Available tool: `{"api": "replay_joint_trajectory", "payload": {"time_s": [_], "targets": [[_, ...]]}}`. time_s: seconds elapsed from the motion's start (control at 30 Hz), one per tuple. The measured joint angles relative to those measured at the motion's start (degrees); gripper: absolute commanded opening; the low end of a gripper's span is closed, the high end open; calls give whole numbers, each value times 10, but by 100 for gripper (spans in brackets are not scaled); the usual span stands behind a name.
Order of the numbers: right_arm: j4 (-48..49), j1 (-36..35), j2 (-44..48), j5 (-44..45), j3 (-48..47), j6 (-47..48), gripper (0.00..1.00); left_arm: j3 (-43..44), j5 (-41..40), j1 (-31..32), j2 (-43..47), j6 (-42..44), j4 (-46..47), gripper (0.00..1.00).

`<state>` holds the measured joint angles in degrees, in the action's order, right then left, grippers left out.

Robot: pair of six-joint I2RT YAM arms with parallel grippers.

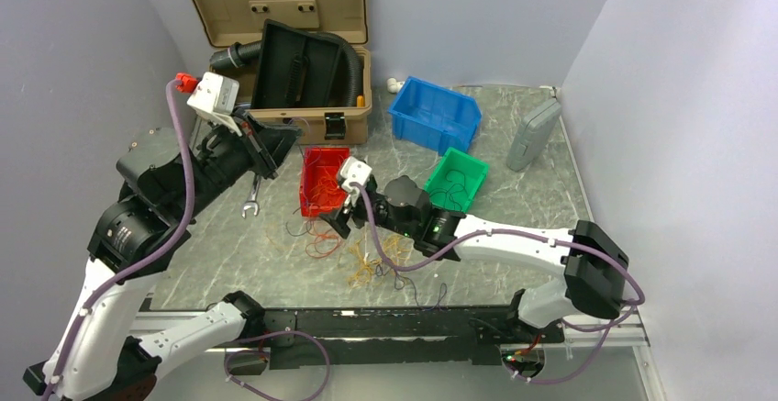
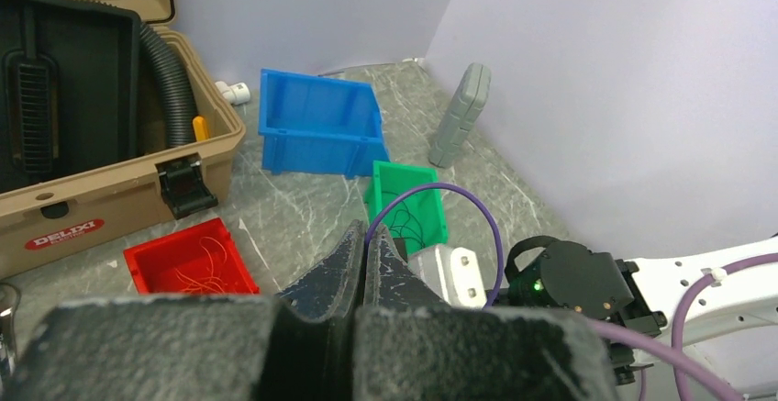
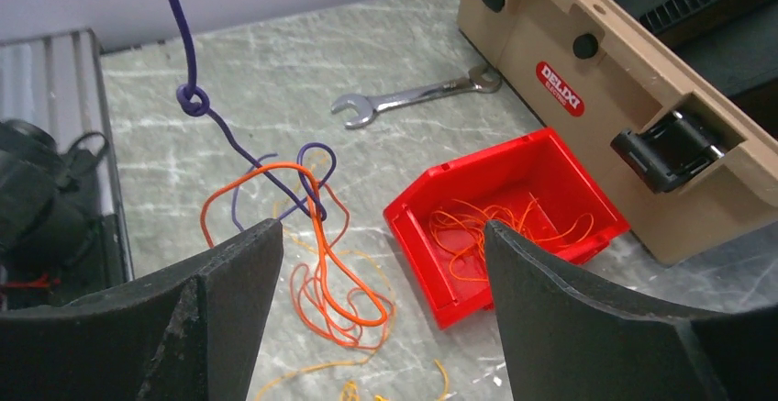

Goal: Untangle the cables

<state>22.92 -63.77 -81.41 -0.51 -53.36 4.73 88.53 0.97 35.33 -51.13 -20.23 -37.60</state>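
The cables [image 1: 372, 256] lie as a loose tangle of thin orange and yellow wires on the table in front of the red bin [image 1: 323, 181]. In the right wrist view, orange loops [image 3: 326, 263] are hooked by a thin purple wire [image 3: 193, 100], which has a knot and rises tautly out of the top of the frame. My left gripper [image 1: 292, 137] is raised high, its fingers pressed together [image 2: 372, 236]; the purple wire leads up towards it. My right gripper [image 1: 338, 225] is wide open [image 3: 383, 236], well above the tangle and empty.
The red bin [image 3: 413, 227] holds several orange wires and the green bin [image 1: 456, 179] holds black ones. A blue bin [image 1: 436, 112], a tan toolbox [image 1: 275, 52] with a black hose, a grey case [image 1: 532, 133] and a wrench [image 1: 252, 197] are further back.
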Motion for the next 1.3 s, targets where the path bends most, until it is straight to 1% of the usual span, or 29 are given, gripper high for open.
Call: {"api": "replay_joint_trajectory", "payload": {"time_s": [0.03, 0.07, 0.1, 0.13, 0.17, 0.2, 0.23, 0.37, 0.47, 0.57, 0.73, 0.87, 0.9, 1.03, 1.07, 1.13, 1.3], "targets": [[-6, 0, -5, 0, -5, 8, 79, 0, 3, 0, -1, 0, 0, 0], [-15, 0, -9, 0, -10, 17, 73, 1, 5, 0, -2, 0, 0, 0], [-24, 0, -12, 0, -14, 27, 64, 1, 7, 0, -3, 0, 0, 0], [-35, 0, -15, 0, -17, 35, 47, 2, 8, 0, -4, 0, 0, 0], [-42, 0, -18, 0, -20, 42, 23, 2, 8, 0, -5, 0, 0, 0], [-48, 0, -21, -1, -23, 49, 2, 2, 9, 0, -5, 0, 0, 0], [-56, 0, -24, -4, -28, 53, 0, 2, 10, 0, -5, 0, 0, 0], [-70, 0, -27, -14, -35, 51, 0, 6, 5, 0, -5, 0, -4, 0], [-59, 0, -19, -9, -17, 39, 0, 8, -21, 0, -2, 1, -9, 0], [-46, 3, 5, 17, 34, 12, 0, 10, -83, 0, 5, 11, -22, 0], [-45, 9, 81, 99, 168, -83, 0, 24, -208, 0, 18, 35, -53, 0], [-121, 15, 185, 191, 251, -190, 0, 24, -270, 0, 40, 45, -55, 0], [-159, 18, 224, 226, 266, -229, 0, 23, -279, 0, 47, 45, -53, 0], [-299, 37, 323, 339, 274, -369, 0, 10, -284, 0, 55, 40, -46, 0], [-347, 43, 352, 367, 274, -409, 0, 7, -283, 0, 52, 38, -47, 0], [-407, 46, 397, 392, 275, -452, 0, 3, -282, 0, 40, 32, -47, 0], [-500, 46, 486, 422, 276, -530, 0, 3, -296, 0, 7, 19, -50, 0]]}}
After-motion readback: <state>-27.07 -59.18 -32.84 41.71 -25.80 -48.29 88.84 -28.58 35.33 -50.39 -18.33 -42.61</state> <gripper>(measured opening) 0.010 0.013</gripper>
